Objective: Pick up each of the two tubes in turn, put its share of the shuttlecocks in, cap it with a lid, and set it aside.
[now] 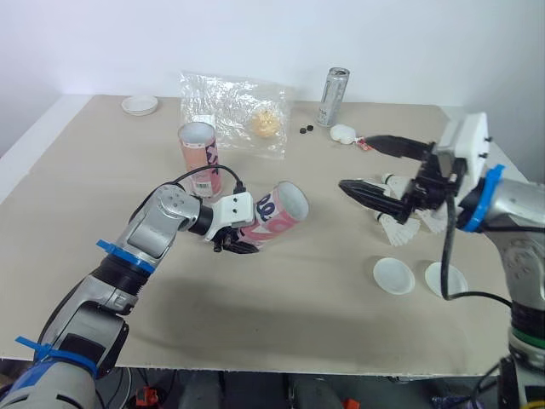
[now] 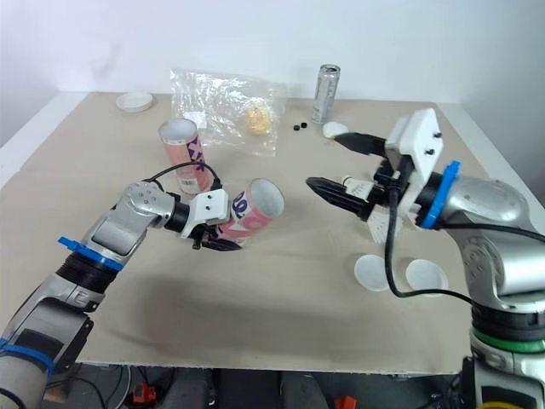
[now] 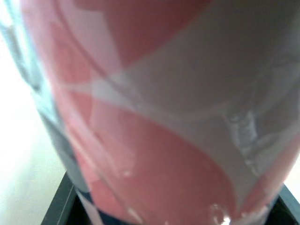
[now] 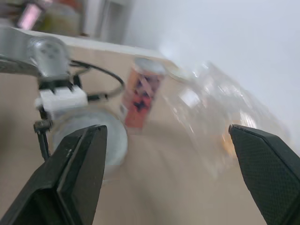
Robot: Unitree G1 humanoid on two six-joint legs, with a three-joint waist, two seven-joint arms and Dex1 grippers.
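Observation:
My left gripper is shut on a pink and white tube, holding it tilted just above the table with its open mouth facing right. That tube's wall sits close up between the fingers in the left wrist view. The second tube stands upright behind it. Several white shuttlecocks lie on the table at the right. Above them hangs my right gripper, open and empty, pointing at the held tube's mouth. Two white lids lie side by side near the front right.
A crumpled clear plastic bag and a silver can stand at the back. A small white dish sits at the back left. A small white ornament and two small black bits lie by the can.

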